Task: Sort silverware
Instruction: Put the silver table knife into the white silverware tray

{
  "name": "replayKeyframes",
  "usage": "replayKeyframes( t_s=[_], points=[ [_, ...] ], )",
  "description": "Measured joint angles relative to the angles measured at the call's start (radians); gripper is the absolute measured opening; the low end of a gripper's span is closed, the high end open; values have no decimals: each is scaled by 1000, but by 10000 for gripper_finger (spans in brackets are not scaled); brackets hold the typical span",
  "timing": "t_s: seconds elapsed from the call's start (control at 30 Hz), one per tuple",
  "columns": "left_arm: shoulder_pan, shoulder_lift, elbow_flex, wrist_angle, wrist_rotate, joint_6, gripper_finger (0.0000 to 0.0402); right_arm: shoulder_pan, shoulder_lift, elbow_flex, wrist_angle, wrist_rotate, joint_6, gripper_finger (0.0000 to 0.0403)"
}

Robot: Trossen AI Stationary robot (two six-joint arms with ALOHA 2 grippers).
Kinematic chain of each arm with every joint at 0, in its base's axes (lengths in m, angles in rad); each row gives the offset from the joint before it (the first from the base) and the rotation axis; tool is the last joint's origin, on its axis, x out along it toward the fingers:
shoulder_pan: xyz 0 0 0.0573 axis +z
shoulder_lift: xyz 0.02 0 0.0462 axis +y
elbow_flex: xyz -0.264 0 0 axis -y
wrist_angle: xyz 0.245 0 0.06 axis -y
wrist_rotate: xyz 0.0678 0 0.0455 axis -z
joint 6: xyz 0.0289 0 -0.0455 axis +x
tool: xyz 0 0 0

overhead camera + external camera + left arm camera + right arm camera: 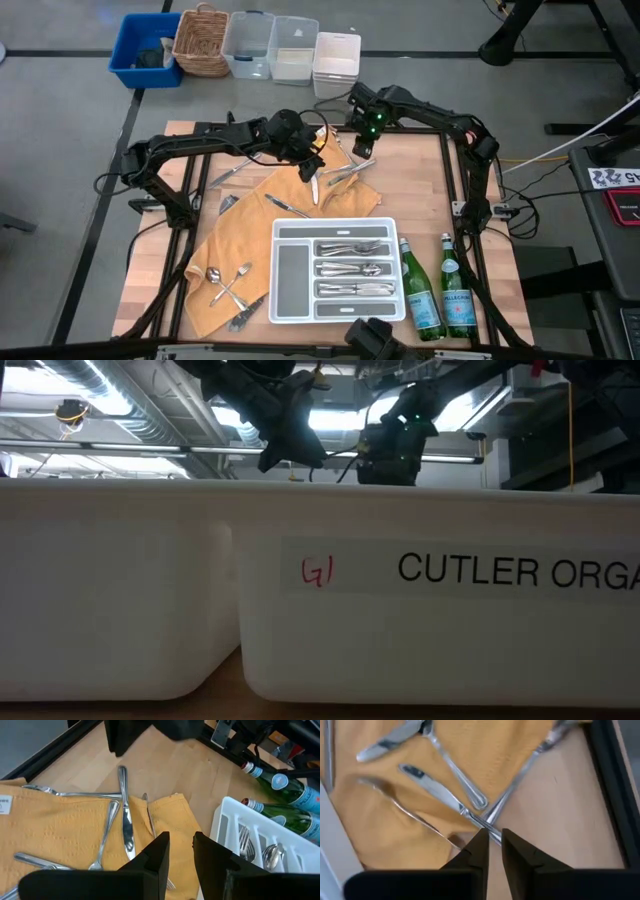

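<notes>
**Q:** Setting?

**A:** Wooden table (420, 180) in a workshop, with storage bins on the floor beyond its far edge. An orange cloth (250, 225) lay across the left half. A white tray (335, 222) sat at the near middle, with two green bottles (432, 292) just beside it on the right.

**Q:** Where was the silverware?

**A:** It was split. Part of the silverware (350, 268) lay sorted in the tray's long slots. The rest lay loose: a few pieces at the cloth's near left corner, one on the cloth beside the tray, and a crossed cluster at the far edge. My judgement is that the cloth served as the dump area and the tray as the destination, so the job looked partly done.

**Q:** Why were both arms at the far edge?

**A:** The crossed cluster was there. My right gripper (495, 842) hung over it, with its tips above the handle end of a knife (437, 792).

**Q:** Right fingers?

**A:** My right fingers (479, 847) were a narrow slit apart, with bare wood showing through. I could not tell whether they touched the handle. Nothing was clamped.

**Q:** Left?

**A:** My left gripper (181, 850) hovered above the cloth beside the cluster. Its fingers (159, 855) were slightly apart and held nothing.
</notes>
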Motion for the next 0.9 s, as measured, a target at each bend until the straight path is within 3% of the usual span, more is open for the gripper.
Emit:
replayKeyframes(
  t_s=[0.33, 0.5, 0.9],
  points=[
    [0, 0, 0, -9, 0, 5, 74, 120, 0, -95, 135, 68, -196, 128],
    [-1, 0, 0, -11, 0, 2, 74, 157, 0, -161, 189, 78, -284, 126],
    [-85, 0, 0, -78, -49, 2, 74, 159, 0, -292, 323, 162, -291, 122]
  ],
)
